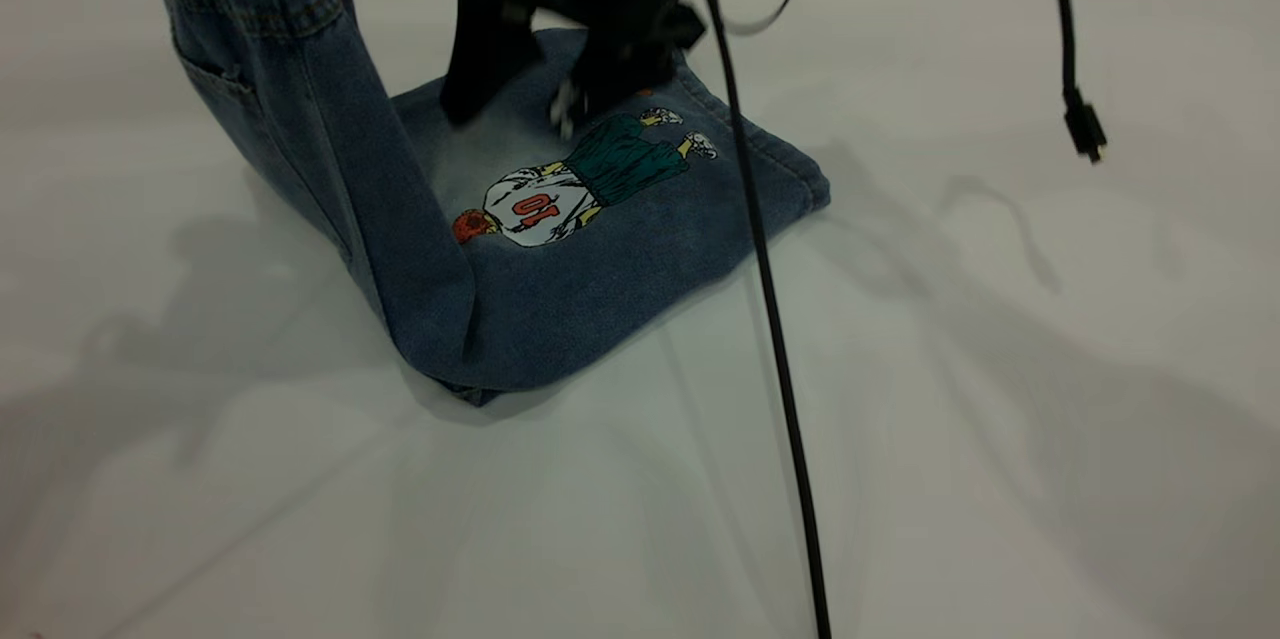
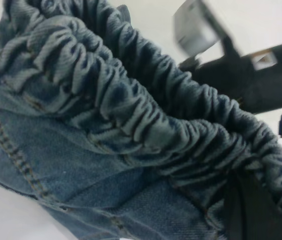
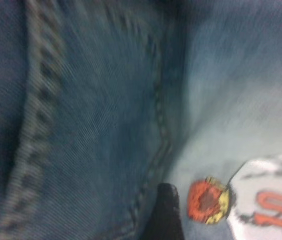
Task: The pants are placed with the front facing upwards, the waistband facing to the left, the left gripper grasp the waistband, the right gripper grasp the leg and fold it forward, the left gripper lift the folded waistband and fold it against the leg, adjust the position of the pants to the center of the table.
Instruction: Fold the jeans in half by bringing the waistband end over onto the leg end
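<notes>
Clearly the pants (image 1: 560,259) are soft, light denim that drapes rather than holds a shape: the folded leg (image 1: 620,219) lies flat on the white tabletop (image 1: 1000,419) toward the far middle, its printed basketball player numbered 10 facing up, while the left part of the garment rises steeply off the surface and out of the top of the exterior view. Judging by that hang, the cloth will sag and swing when carried, and the fold could slip open if it is lowered too fast. The gathered elastic waistband (image 2: 146,125) looks like the best place to hold, being thick, ridged and unlikely to slide between pads. Only the left wrist view shows it: the crinkled band fills the picture, and a dark pad of the left end effector (image 2: 261,210) sits against it, so that one appears closed on the waistband, holding it up. From the exterior camera that grip is cut off, yet this view alone gives the layout, with the right end effector (image 1: 520,99) low over the far part of the leg, its fingers spread apart and not visibly pinching cloth. At close range the right wrist view adds the stitched seams and the player's orange-haired head beside the number.
</notes>
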{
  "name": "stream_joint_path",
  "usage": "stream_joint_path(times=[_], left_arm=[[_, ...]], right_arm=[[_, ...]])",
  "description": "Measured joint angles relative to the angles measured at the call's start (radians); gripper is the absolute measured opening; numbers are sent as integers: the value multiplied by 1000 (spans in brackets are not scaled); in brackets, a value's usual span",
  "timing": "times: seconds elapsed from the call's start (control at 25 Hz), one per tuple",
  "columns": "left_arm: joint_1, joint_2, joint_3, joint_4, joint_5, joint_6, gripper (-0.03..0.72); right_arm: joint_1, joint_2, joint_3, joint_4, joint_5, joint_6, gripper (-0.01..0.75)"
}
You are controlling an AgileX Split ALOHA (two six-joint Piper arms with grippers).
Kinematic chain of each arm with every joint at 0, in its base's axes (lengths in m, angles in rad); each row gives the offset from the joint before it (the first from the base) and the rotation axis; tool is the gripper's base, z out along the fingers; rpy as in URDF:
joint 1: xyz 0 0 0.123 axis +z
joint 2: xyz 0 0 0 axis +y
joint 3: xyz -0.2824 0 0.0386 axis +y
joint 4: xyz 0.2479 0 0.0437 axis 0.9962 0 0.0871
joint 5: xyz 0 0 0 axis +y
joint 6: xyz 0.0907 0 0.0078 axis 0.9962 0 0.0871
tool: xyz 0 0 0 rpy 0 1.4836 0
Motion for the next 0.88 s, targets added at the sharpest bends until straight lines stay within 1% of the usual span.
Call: stream_joint_path(times=[0.16,0.4,0.56,0.68,0.8,0.88], left_arm=[[-37,9,0,-2,-18,0,96],[-126,82,0,-7,-118,0,96],[-184,147,0,-8,-163,1,96],[-226,205,-9,-10,-215,2,96],[-257,268,-55,-12,-257,5,96],[-272,315,-96,-9,-264,14,96]], right_arm=[[-45,-52,0,-27,-23,0,557],[-171,-146,0,-42,-5,6,557],[-240,-215,0,-36,-6,6,557],[-269,-258,0,-33,-6,6,557],[-277,-284,0,-33,-5,6,557],[-277,-285,0,-30,2,4,557]])
